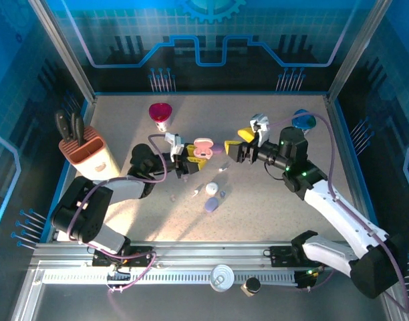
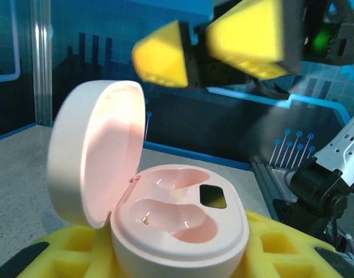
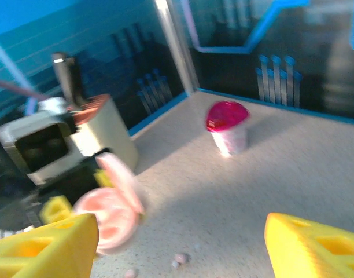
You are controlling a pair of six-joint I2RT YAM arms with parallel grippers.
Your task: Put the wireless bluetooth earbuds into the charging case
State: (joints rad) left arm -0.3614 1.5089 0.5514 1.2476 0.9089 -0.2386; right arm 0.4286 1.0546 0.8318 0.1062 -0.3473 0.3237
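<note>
In the top view, the pink charging case stands open near the middle of the table, a little toward the far edge. The left gripper is closed on its base. The inside of the case is too small to read here. The right gripper is just beside the case on the other side, with its yellow fingers apart and holding nothing. The earbuds lie loose on the table between the case and the near edge, and I can count five tiny pieces. Among them lie one white case and one purple case, both closed. One knife block with three black handles stands at the left edge. One cup with a red lid stands near the far edge.

In the left wrist view, the charging case sits between the two yellow pads of the left gripper. Its lid stands up at the left, and both wells are empty. Above it the right gripper is blurred, with fingers apart and not touching the case.

In the right wrist view, the right gripper is wide open with nothing between its fingers. The open charging case is at the left, and two earbuds lie on the table beside it. The knife block and the cup stand behind.
</note>
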